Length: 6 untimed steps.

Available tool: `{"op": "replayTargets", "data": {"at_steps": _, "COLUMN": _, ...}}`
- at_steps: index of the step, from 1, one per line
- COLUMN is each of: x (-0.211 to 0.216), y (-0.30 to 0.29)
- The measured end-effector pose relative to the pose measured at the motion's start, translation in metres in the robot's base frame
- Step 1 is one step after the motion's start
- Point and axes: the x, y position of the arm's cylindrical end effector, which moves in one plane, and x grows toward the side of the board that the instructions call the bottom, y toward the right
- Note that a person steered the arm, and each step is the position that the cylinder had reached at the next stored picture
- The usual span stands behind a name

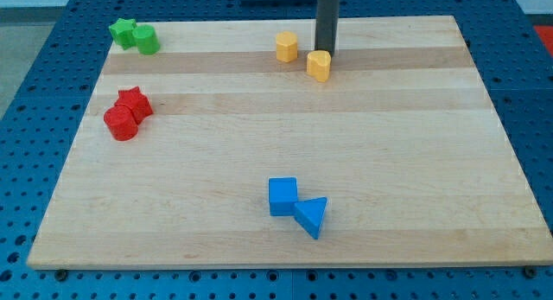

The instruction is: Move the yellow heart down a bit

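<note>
Our tip (328, 52) touches the yellow heart (319, 65) from above; no jaws here. The heart looks light, rigid, slippery; we push its top edge.

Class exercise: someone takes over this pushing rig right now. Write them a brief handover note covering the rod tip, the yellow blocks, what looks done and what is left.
My tip: directly behind the yellow heart, on its top side in the view, touching or nearly so.
Yellow heart: near the board's top edge, just right of and below the other yellow block; a small gap separates them.
Done: tip lined up for a downward push; I cannot tell whether the heart has moved.
Left: slide the heart a little toward the view's bottom, then stop. The path below looks open; the blue blocks are far down.
</note>
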Motion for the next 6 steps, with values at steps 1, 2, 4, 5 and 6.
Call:
{"op": "replayTargets", "data": {"at_steps": 1, "x": 0.0, "y": 0.007}}
{"op": "replayTargets", "data": {"at_steps": 2, "x": 0.001, "y": 0.007}}
{"op": "replayTargets", "data": {"at_steps": 4, "x": 0.008, "y": 0.001}}
{"op": "replayTargets", "data": {"at_steps": 5, "x": 0.01, "y": -0.023}}
{"op": "replayTargets", "data": {"at_steps": 6, "x": 0.028, "y": -0.033}}
